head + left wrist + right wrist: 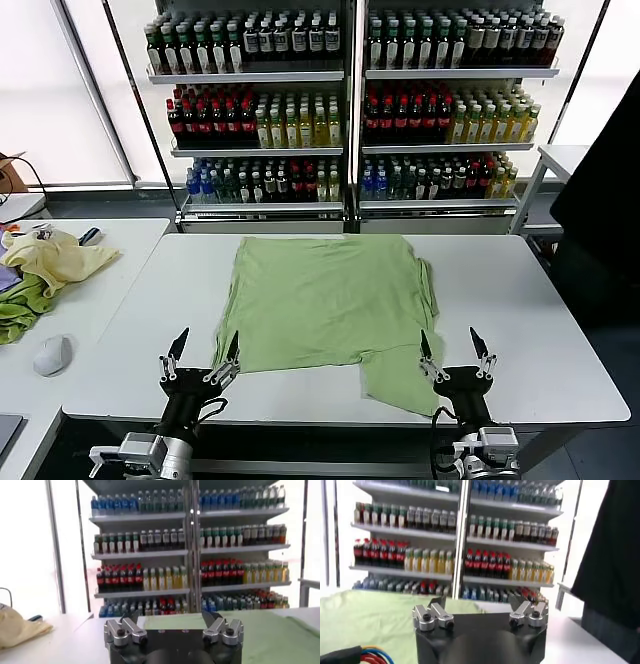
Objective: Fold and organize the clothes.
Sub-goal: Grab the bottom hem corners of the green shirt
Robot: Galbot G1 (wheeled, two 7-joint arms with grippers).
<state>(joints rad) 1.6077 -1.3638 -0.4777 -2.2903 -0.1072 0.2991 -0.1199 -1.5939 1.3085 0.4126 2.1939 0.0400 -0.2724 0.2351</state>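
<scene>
on the white table [520, 300] before the drinks shelves [350, 100], the light green shirt [325, 295] lies spread flat with its back up, one sleeve trailing toward the near edge, while the left gripper [204, 352] and right gripper [455, 350] hover at that edge with fingers spread, holding nothing. folding appears not yet begun; the likely next move is for each gripper to pinch a near corner or hem cleanly, taking only the shirt, not the pale yellow garment [55, 262] on the side table.
</scene>
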